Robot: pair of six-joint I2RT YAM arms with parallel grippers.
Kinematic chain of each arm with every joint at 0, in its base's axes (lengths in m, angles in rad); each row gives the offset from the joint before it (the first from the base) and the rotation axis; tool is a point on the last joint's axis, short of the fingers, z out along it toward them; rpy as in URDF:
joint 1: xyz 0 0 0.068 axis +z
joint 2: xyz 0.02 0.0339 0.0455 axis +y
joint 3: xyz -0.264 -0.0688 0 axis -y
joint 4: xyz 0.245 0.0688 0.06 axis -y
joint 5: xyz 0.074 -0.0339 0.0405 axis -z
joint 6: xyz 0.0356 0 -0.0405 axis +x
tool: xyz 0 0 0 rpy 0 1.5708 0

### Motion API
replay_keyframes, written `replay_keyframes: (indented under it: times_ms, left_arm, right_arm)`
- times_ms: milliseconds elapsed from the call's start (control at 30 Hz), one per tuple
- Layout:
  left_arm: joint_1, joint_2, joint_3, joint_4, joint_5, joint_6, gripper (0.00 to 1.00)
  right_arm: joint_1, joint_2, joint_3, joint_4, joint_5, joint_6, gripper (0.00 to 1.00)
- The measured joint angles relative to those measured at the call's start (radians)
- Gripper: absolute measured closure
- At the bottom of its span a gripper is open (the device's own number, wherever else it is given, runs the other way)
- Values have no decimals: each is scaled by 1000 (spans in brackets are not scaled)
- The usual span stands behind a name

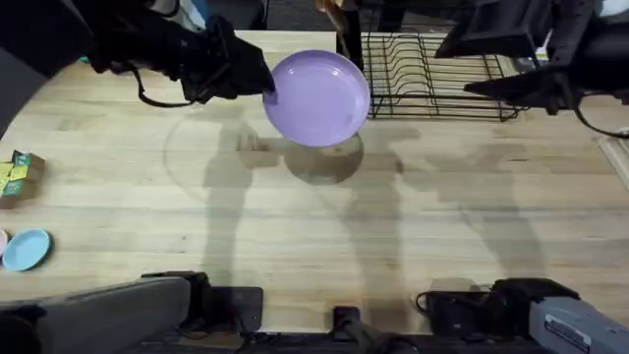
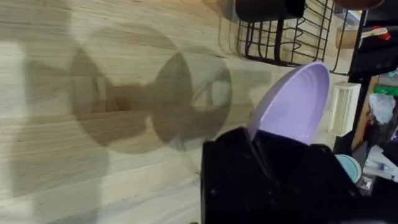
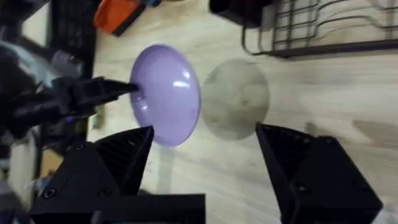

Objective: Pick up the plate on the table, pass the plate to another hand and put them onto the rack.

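Note:
The lavender plate [image 1: 317, 96] hangs tilted above the table [image 1: 295, 226], its shadow on the wood below. My left gripper [image 1: 267, 90] is shut on the plate's left rim; in the left wrist view the plate [image 2: 292, 106] rises out of the gripper [image 2: 261, 149]. The black wire rack [image 1: 432, 74] stands just right of the plate at the table's back. My right gripper [image 1: 482, 87] hovers over the rack's right part. Seen from the right wrist, it [image 3: 205, 168] is open wide, facing the plate [image 3: 166, 93] from a distance, with the rack [image 3: 317, 28] beside.
A small light-blue dish [image 1: 25, 249] and a yellow-green box [image 1: 18, 175] lie at the table's left edge. A black cup [image 2: 267, 7] sits by the rack's corner. An orange object [image 3: 118, 12] lies beyond the plate. Bare wood spans the middle and front.

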Motion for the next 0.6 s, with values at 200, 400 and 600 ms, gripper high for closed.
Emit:
replay_keyframes:
  times_ms: [200, 400, 600]
  left_arm:
    - [0, 0, 0, 0, 0, 0, 958]
    - [0, 0, 0, 0, 0, -15, 959]
    - [0, 0, 0, 0, 0, -18, 959]
  right_arm:
    - [12, 7, 0, 0, -52, 0, 4]
    - [14, 26, 0, -7, -68, 0, 3]
    - [21, 70, 0, -17, -73, 1, 4]
